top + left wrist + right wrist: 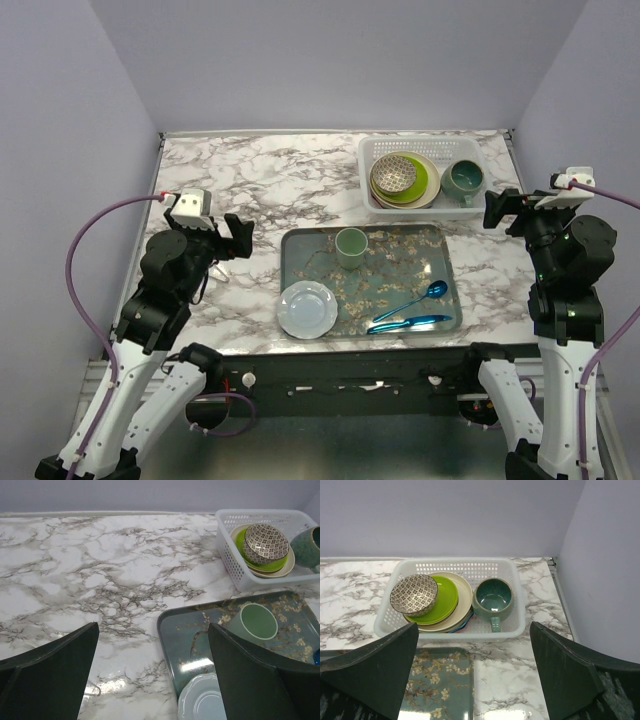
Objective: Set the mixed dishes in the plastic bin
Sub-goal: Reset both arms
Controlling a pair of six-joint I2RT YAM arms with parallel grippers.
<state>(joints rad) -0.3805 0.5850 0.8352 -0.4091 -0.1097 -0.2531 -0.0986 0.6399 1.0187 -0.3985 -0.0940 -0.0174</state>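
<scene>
Both grippers stand wide open and hold nothing. Left gripper (152, 627) hangs above the near-left part of the marble table (260, 180), well apart from every dish. Right gripper (473, 625) hangs at the table's right edge, near the bin (420, 141) and not touching it.

At the far right of the table sits the bin, just beyond the tray (305, 252). Its left part holds a stack of plates. The lime plate (444, 602) lies on top and the cream plate (466, 600) is under it. A blue edge shows lower down at the stack's near side, and how many plates lie beneath I cannot tell. The bowl (413, 595) rests on the lime plate toward the stack's left side, tipped a little, with its patterned inside showing. To the right of the stack the mug (493, 597) stands upright on the bin's floor, touching or almost touching the cream plate, with its handle pointing to the near wall.

On the patterned tray, the green cup (351, 245) stands upright near the far edge. A pale plate (307, 308) sits at the near-left corner, overlapping the tray's rim. At the near right lie the blue spoon (416, 299) and, just in front of it, a second blue utensil (410, 322).
</scene>
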